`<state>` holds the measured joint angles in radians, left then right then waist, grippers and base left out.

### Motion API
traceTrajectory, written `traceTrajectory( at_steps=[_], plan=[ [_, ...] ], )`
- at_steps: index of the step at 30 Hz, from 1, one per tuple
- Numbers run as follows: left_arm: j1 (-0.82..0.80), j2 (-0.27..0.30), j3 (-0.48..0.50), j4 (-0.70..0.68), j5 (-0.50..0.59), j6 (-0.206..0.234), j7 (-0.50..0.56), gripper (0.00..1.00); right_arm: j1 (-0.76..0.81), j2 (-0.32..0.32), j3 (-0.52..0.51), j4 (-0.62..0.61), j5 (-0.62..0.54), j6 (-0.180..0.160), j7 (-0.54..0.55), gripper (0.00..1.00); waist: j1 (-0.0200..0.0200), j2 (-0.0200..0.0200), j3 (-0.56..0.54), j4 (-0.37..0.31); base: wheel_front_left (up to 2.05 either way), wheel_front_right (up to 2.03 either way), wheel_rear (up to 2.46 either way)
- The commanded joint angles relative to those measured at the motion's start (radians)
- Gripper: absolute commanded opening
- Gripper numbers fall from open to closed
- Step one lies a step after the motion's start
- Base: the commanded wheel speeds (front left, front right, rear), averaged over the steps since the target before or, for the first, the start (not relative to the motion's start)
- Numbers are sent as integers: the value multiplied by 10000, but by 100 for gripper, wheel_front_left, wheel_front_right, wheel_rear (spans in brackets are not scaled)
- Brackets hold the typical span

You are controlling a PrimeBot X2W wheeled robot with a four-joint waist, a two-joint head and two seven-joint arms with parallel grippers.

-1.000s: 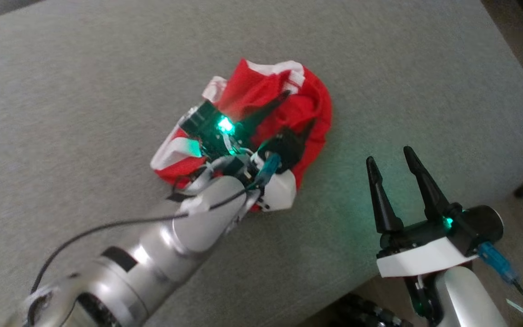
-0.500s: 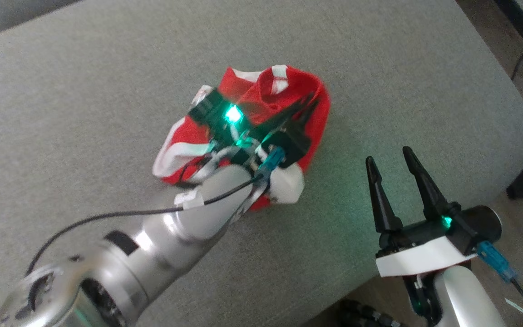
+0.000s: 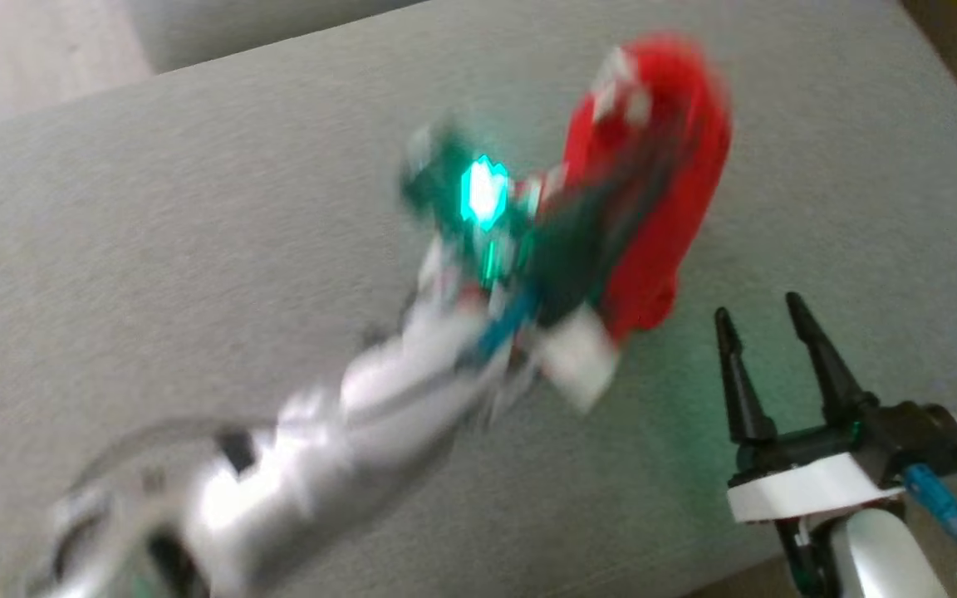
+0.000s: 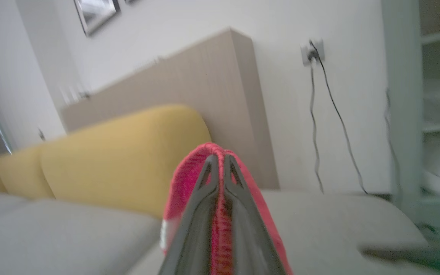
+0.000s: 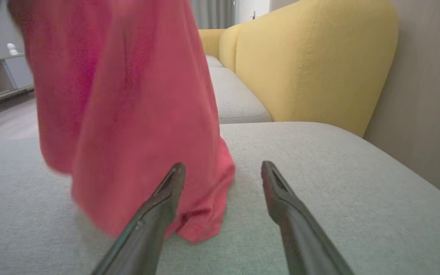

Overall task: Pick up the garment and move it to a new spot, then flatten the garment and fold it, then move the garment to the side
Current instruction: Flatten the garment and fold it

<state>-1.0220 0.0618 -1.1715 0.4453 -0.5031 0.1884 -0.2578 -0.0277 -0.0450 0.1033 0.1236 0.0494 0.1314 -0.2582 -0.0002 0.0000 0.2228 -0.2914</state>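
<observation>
Your left gripper (image 4: 218, 158) is clamped tight on the garment (image 3: 653, 183): in the left wrist view the two dark fingers meet at their tips with a ridge of red cloth pinched between them and spilling down both sides. In the head view that arm is badly blurred, so you can read little detail there, but the cloth shows as a tall red bundle in the upper right of the frame, with small white patches near its top. It hangs below the fingers in long, loose vertical folds.

In the right wrist view it fills the upper left as a plain red-pink drape of fine knit, narrowing to a rumpled lower edge that reaches down to the grey sofa cushion (image 3: 196, 208) in the lower middle of the frame. You cannot tell for certain whether that edge touches the cushion.

Your right gripper (image 3: 759, 306) sits in the lower right of the head view, jaws spread wide and holding nothing, just beside the hanging cloth. A yellow backrest (image 5: 300, 68) stands behind the cushion.
</observation>
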Motion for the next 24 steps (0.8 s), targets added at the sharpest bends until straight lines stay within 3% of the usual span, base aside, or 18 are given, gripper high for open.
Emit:
traceTrajectory(
  at_steps=[1, 7, 10, 11, 12, 18, 24],
  plan=[
    [795, 339, -88, -207, -173, -133, -9, 0, 0, -53, 66, -376, -68, -7, -36, 100, 2, 0, 36, 578, 0, 0, 0],
    [4040, 1356, -784, -322, -1261, -1064, 199, 0, 79, -53, -561, -425, -257, -7, -36, 100, 2, 0, 102, 1258, 0, 0, 0],
    [4780, 1583, -905, -363, -1279, -1162, 368, 0, 102, -53, -510, -412, -299, -7, -36, 100, 2, 0, 14, 1493, 0, 0, 0],
    [4912, 1613, -894, -417, -1308, -1067, 355, 71, 104, -53, -532, -410, -300, -7, -36, 100, 2, 0, -23, 1563, 0, 0, 0],
    [4996, 1630, -840, -502, -1356, -975, 335, 100, 104, -53, -559, -414, -267, -7, -36, 100, 2, 0, -56, 1630, 0, 0, 0],
    [4870, 1604, -289, -1498, -1905, -887, 402, 100, 89, -53, -509, -412, -285, -7, -36, 100, 2, 0, -198, 1859, 0, 0, 0],
    [4855, 1162, 1098, -2246, -4129, -1124, 1171, 100, -9, -53, -319, -403, -282, -7, -36, 100, 2, 0, -151, 1671, 0, 0, 0]
  ],
)
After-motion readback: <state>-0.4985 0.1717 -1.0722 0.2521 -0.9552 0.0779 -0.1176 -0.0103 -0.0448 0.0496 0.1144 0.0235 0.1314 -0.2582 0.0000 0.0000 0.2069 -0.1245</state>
